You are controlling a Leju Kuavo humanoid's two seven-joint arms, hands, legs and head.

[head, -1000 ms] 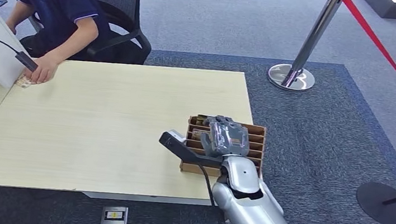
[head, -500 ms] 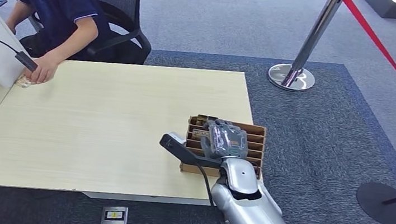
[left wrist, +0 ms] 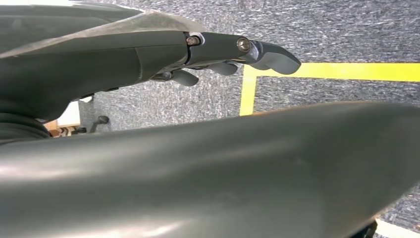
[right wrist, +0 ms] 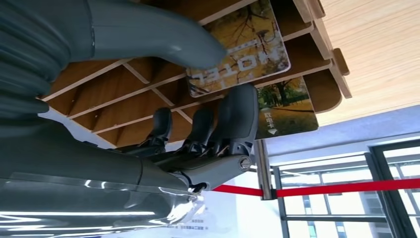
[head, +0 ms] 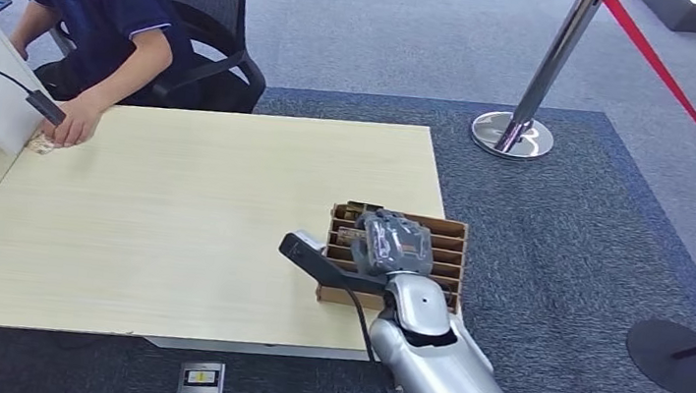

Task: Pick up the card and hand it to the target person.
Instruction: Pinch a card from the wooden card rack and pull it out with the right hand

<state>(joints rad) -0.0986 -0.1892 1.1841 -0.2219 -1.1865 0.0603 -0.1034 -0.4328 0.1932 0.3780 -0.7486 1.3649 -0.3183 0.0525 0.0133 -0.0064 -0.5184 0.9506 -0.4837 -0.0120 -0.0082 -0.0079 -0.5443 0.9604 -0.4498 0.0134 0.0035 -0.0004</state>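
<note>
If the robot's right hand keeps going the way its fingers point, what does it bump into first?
Probably the yellow hotel card standing in the slotted wooden card holder; the right hand thumb already looks against it, though depth is unclear.

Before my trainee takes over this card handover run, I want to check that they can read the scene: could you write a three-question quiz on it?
1. True or false: the right hand is over the slotted wooden rack.
2. Multiple choice: where does the rack stand on the table? A) at the corner nearest the robot's right arm B) at the middle C) beside the person
3. Fill in: in the right wrist view, the thumb lies against a card printed with the word ____.

Key: 1 true; 2 A; 3 HOTEL.
</note>
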